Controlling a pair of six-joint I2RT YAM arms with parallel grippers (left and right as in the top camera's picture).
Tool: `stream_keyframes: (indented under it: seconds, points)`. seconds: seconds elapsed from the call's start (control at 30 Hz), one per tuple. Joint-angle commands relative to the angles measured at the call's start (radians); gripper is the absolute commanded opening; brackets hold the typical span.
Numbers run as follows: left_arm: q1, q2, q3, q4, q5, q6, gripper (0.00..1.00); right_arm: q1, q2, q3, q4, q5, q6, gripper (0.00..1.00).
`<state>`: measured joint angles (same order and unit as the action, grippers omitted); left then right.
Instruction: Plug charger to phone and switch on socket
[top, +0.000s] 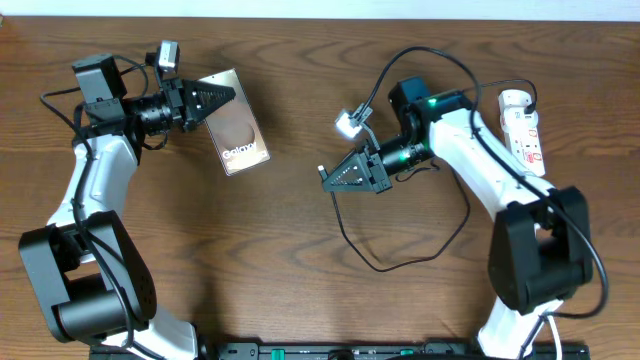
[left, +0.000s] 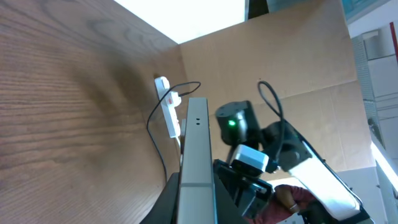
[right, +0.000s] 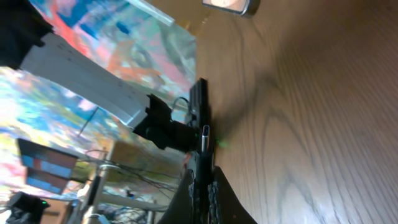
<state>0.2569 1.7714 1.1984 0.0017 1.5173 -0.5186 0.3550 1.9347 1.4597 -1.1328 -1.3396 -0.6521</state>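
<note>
Left pincer (top: 222, 98): closed on the far part of the phone (top: 243, 135), reaching in from the left; the left wrist view shows the slab edge-on (left: 196, 149) between its fingers.
Right pincer (top: 330, 178): closed narrow on the connector end of the charger (top: 400, 265), whose small tip pokes out leftward past the fingers (right: 200, 118).
Why held so: one arm probably steadies the phone and leaves its near end free, while the other carries the tip in line for insertion.
Phone place: left-centre of the counter (top: 300, 300), well apart from the right pincer; whether it rests on the wood or is lifted I cannot tell.
Phone axis: long axis runs far to near, with the near end swung slightly right. The bronze face with its white lettering is up, and the lettering sits toward the near end.
Port: not visible, so I cannot say which short end takes the tip.
Charger run: the cable loops near-right from the pincer, then goes up toward the socket (top: 522, 125).
Socket: at the far right, long axis far to near, red marks showing; switch position too small to read.
Next move calls for: swinging the tip round to face one of the phone's short ends.
</note>
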Motion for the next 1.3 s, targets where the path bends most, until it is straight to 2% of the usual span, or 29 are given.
stream_keyframes:
  seconds: [0.0, 0.07, 0.2, 0.47, 0.87, 0.97, 1.27]
  points:
    - [-0.01, -0.002, 0.0, 0.004, 0.053, 0.013, 0.07, 0.026, 0.084, -0.016, 0.032, -0.157, -0.038, 0.01]
    - [-0.019, -0.002, 0.0, 0.011, 0.053, 0.013, 0.07, 0.048, 0.138, -0.016, 0.086, -0.223, -0.037, 0.01]
    - [-0.034, -0.002, 0.0, 0.032, 0.053, 0.013, 0.07, 0.085, 0.191, -0.016, 0.134, -0.223, 0.004, 0.01]
    - [-0.037, -0.002, 0.0, 0.073, 0.054, 0.014, 0.07, 0.153, 0.195, -0.015, 0.201, -0.222, 0.004, 0.01]
    - [-0.045, -0.002, 0.0, 0.109, 0.053, 0.042, 0.07, 0.16, 0.196, -0.015, 0.281, -0.222, 0.016, 0.01]
    - [-0.047, -0.002, 0.0, 0.109, 0.053, 0.047, 0.07, 0.16, 0.196, -0.015, 0.35, -0.222, 0.084, 0.01]
    - [-0.047, -0.002, 0.0, 0.109, 0.053, 0.031, 0.08, 0.179, 0.195, -0.015, 0.71, -0.222, 0.426, 0.01]
